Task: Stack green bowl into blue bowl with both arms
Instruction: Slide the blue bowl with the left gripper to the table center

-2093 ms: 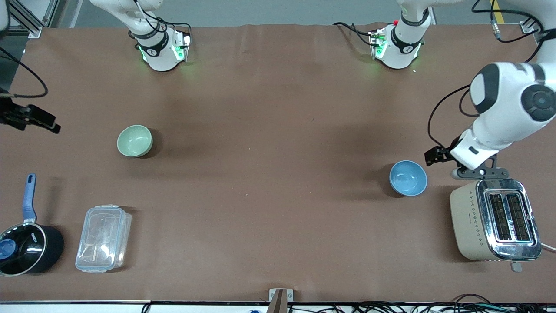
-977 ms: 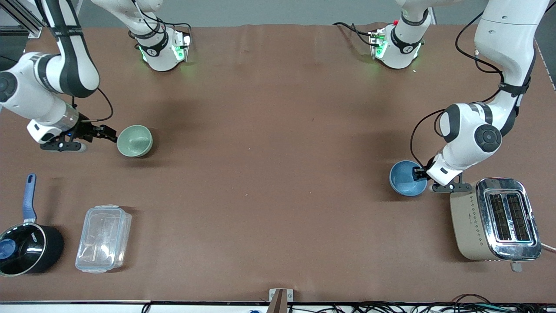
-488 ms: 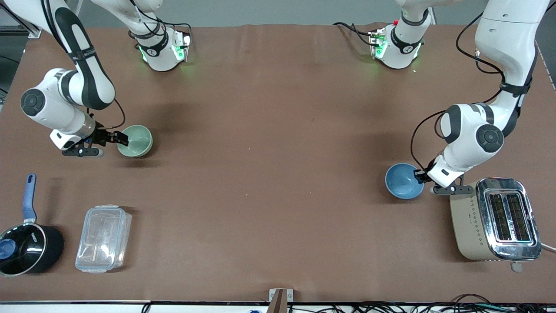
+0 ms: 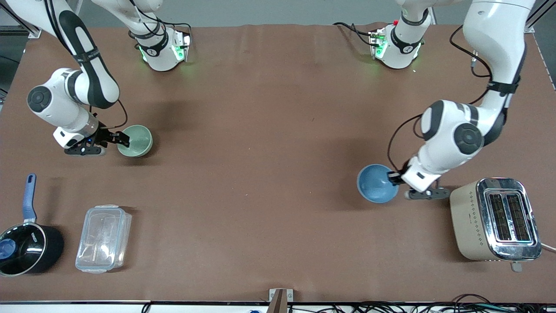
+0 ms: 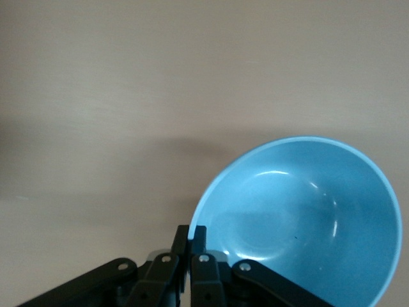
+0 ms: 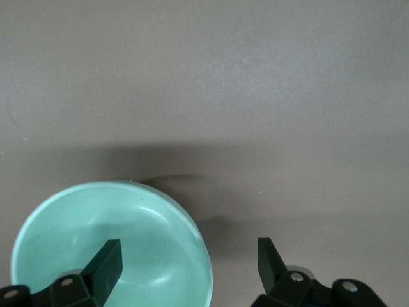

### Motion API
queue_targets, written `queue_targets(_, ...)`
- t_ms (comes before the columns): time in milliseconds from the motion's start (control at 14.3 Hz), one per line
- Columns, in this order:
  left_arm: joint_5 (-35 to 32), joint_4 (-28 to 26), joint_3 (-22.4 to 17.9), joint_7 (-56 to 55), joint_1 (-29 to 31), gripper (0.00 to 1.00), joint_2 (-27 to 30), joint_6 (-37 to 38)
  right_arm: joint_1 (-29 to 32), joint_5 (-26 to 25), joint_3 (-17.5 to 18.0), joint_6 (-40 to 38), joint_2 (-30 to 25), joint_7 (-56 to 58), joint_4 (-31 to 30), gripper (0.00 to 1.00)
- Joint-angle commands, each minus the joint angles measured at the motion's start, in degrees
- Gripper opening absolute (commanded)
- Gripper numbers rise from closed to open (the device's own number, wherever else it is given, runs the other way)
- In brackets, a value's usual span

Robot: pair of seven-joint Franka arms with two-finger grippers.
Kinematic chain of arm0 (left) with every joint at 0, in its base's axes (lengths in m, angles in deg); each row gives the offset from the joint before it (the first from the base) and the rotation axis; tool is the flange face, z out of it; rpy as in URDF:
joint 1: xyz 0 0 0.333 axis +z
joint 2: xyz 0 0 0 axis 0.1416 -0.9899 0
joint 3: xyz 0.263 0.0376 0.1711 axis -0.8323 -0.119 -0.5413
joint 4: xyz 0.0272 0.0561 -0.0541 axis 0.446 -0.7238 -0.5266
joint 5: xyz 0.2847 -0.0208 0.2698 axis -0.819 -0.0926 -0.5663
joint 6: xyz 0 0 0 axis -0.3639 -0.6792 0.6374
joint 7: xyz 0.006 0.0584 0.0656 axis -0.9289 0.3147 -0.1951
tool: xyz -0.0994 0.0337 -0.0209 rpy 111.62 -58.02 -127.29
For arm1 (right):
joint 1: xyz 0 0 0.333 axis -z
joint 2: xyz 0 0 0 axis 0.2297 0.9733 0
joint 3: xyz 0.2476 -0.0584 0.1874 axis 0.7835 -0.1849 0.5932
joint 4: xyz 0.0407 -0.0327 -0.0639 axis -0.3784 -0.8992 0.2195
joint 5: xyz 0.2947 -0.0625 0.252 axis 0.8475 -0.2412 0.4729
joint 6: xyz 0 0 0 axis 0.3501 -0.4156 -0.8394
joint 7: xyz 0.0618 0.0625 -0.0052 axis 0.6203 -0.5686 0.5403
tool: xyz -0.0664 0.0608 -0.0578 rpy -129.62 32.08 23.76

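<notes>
The blue bowl (image 4: 375,184) is toward the left arm's end of the table, next to the toaster. My left gripper (image 4: 394,177) is shut on its rim, one finger inside and one outside; the left wrist view shows the gripper (image 5: 190,236) pinching the bowl (image 5: 307,217). The bowl is off the table. The green bowl (image 4: 138,140) sits upright toward the right arm's end. My right gripper (image 4: 124,140) is open and straddles its rim; in the right wrist view (image 6: 188,256) one finger is inside the bowl (image 6: 140,236) and one outside.
A beige and chrome toaster (image 4: 495,219) stands beside the blue bowl, nearer the front camera. A clear plastic lidded container (image 4: 103,238) and a black saucepan (image 4: 28,248) with a blue handle sit nearer the front camera than the green bowl.
My left gripper came down, shut on the blue bowl's rim and moved it toward the table's middle. My right arm came in and set its open fingers around the green bowl's rim.
</notes>
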Motion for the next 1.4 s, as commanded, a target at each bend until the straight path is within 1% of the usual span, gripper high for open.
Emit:
queue_targets(0,-0.6,2.3,0.4,-7.0,-6.2,0.0,-1.1,1.1,1.2,0.4,0.7,2.8,-0.9,1.0,-2.9,0.94)
queue_targets(140,-0.9,5.1,0.3,-14.5,-11.7,0.0,-3.4,1.1,1.8,0.4,0.8,3.2,-0.3,1.0,-2.9,0.94)
queue_targets(209,-1.0,6.9,0.3,-17.9,-13.5,0.0,-5.1,1.2,2.5,0.4,0.8,4.6,-0.3,1.0,-3.8,0.94)
queue_targets(419,-1.0,12.8,0.0,-25.8,-20.1,0.0,-10.5,1.1,2.3,0.4,0.9,13.3,-0.3,1.0,-8.7,0.92)
queue_targets(558,-1.1,16.4,0.1,-30.2,-22.7,0.0,-13.8,1.1,2.3,0.4,0.9,13.5,-0.3,1.0,-8.9,0.88)
queue_targets(628,-1.0,17.6,0.0,-31.7,-24.7,0.0,-15.1,1.1,2.2,0.4,0.9,13.4,-0.3,0.9,-8.8,0.77)
queue_targets(698,-1.0,18.3,-0.6,-33.2,-27.0,0.0,-16.3,1.1,2.2,0.4,1.0,13.3,-0.3,0.8,-8.8,0.61)
queue_targets(837,-1.0,19.6,-1.4,-34.7,-29.3,0.0,-17.7,1.0,2.2,0.4,1.0,13.1,-0.4,0.4,-8.7,0.34)
queue_targets(907,-1.0,19.6,-1.4,-34.8,-30.0,0.0,-18.2,0.6,2.2,0.4,1.0,13.1,-0.4,0.5,-8.7,0.24)
queue_targets(977,-1.1,19.7,-1.4,-34.9,-31.3,0.0,-18.8,0.4,2.1,0.4,1.0,12.9,-0.6,0.6,-8.6,0.16)
queue_targets(1116,-1.0,19.7,-2.0,-35.0,-32.0,0.0,-19.0,0.2,2.1,0.4,1.1,10.4,-1.0,0.5,-8.0,0.05)
queue_targets(1326,-1.0,19.7,-2.3,-35.1,-33.8,0.01,-19.7,-0.1,1.8,0.4,1.2,2.2,-1.8,0.7,-4.4,0.03)
